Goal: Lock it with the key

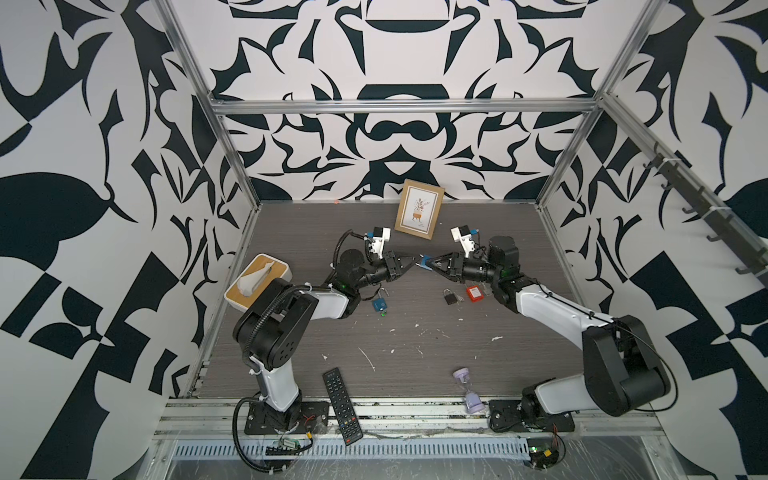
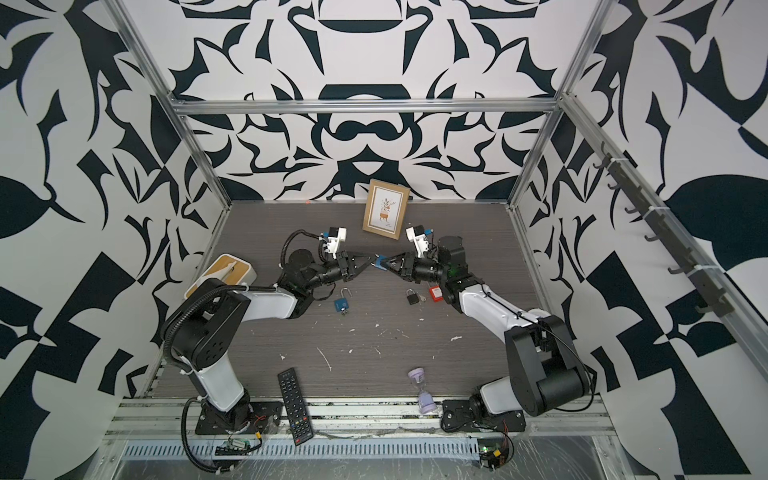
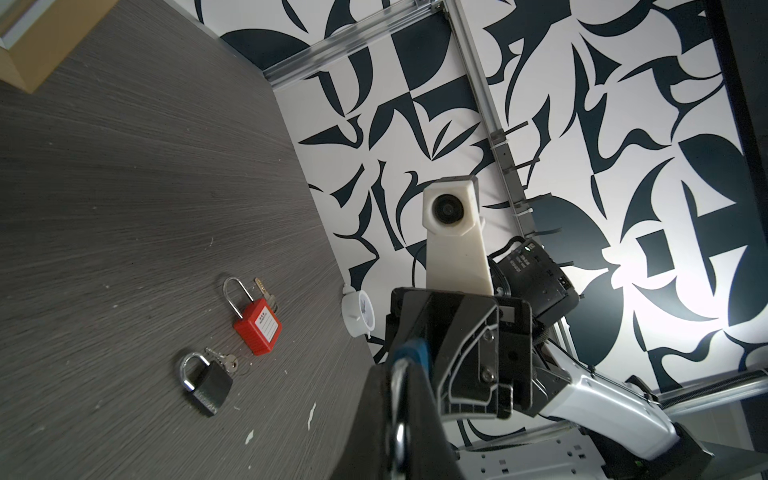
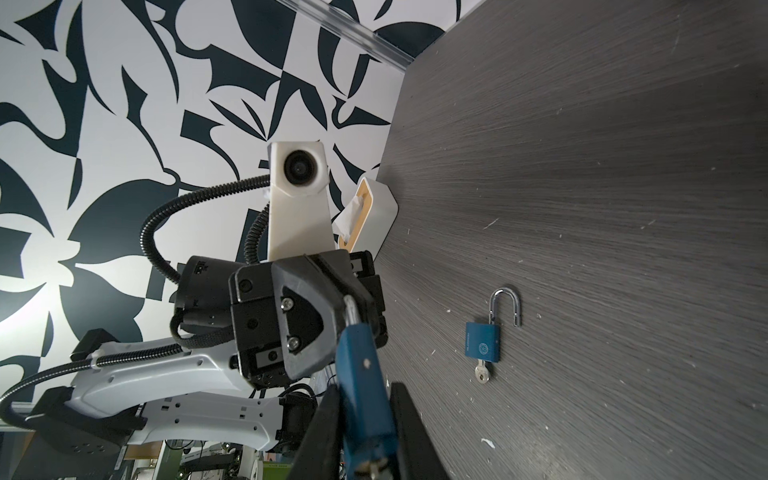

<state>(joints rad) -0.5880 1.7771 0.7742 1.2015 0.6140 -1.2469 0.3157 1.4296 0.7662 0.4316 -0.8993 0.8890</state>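
Note:
A blue padlock (image 1: 424, 263) (image 2: 379, 262) hangs in the air between both grippers, above the middle of the table. My left gripper (image 1: 415, 262) (image 3: 399, 374) is shut on its silver shackle (image 3: 400, 395). My right gripper (image 1: 430, 265) (image 4: 363, 388) has its fingers on either side of the blue body (image 4: 359, 374), with a thin gap on one side. A bit of metal, the key (image 4: 372, 467), shows at the body's bottom end. Whether the shackle is latched is hidden.
On the table lie a second blue padlock (image 1: 379, 305) (image 4: 482, 347) with open shackle and key, a black padlock (image 1: 449, 297) (image 3: 205, 384) and a red padlock (image 1: 473, 293) (image 3: 257, 328). Picture frame (image 1: 419, 214) at the back, tissue box (image 1: 257, 282) left, remote (image 1: 343, 405) and hourglass (image 1: 469, 390) in front.

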